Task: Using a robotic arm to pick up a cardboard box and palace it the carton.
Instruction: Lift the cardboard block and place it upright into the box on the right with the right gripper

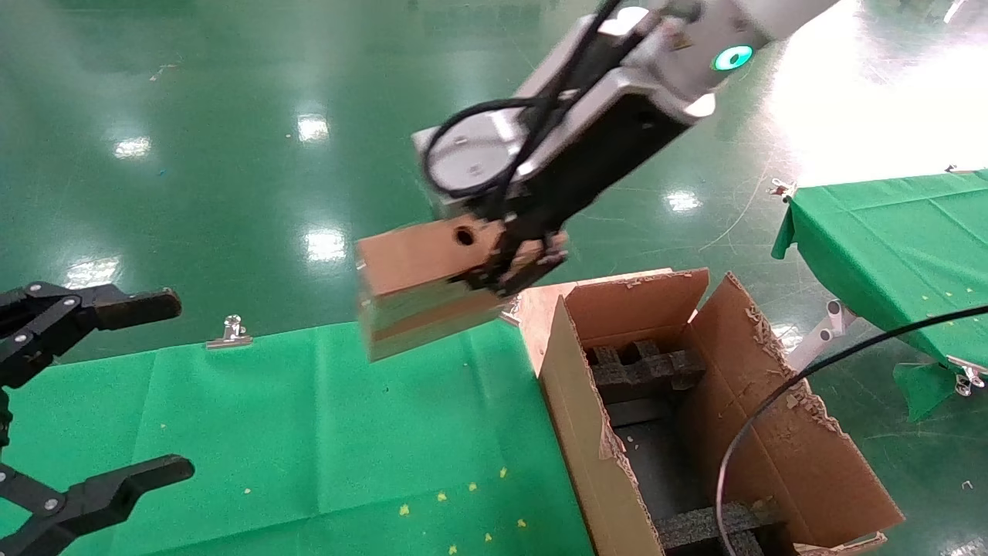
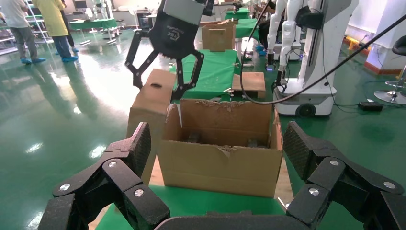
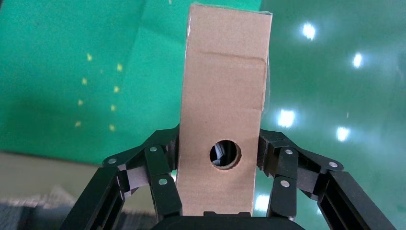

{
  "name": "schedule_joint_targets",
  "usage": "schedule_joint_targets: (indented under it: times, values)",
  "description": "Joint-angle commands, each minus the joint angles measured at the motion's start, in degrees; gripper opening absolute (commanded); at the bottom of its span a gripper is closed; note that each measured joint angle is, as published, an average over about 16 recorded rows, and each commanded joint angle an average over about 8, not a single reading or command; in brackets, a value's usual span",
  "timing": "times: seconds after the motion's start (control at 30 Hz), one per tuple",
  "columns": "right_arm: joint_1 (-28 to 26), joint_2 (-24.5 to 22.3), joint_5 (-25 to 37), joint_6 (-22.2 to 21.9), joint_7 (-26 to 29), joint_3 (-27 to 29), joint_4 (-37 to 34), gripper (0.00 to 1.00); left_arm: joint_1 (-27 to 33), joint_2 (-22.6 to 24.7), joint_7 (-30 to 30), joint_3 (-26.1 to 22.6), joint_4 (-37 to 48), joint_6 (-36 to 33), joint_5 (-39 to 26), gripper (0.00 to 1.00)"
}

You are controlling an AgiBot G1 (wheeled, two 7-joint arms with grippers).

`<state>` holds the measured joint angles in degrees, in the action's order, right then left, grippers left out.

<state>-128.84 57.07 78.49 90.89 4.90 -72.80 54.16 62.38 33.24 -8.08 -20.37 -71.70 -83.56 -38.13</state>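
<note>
Nearest on the left, the left tool [image 1: 93,394] is hanging over the green tabletop [image 1: 309,432] with its fingers spread wide and holding nothing. To the right, the carton [image 1: 587,432] is standing open, black foam blocks [image 1: 644,371] lying inside. Farther back, the right tool [image 1: 513,262] is clamping the cardboard box [image 1: 409,286] in the air, just left of the carton's far corner.
</note>
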Motion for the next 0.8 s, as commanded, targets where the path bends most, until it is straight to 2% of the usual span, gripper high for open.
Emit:
schedule_joint_targets:
  times: [0.03,0.5,0.8]
  values:
    - [-0.91,-0.88,-0.35,0.02,-0.31,-1.06,-0.56,0.00,0.00,0.00,0.00,0.00,0.00,0.00,0.00,1.00]
    - [-11.44,-17.81,1.01,0.51,4.87,-17.27,8.30,0.00,0.00,0.00,0.00,-0.01,0.00,0.00,0.00,1.00]
    - [-16.79,-25.20,-0.25,-0.25,8.59,-25.66,12.33,0.00,0.00,0.00,0.00,-0.01,0.00,0.00,0.01,1.00]
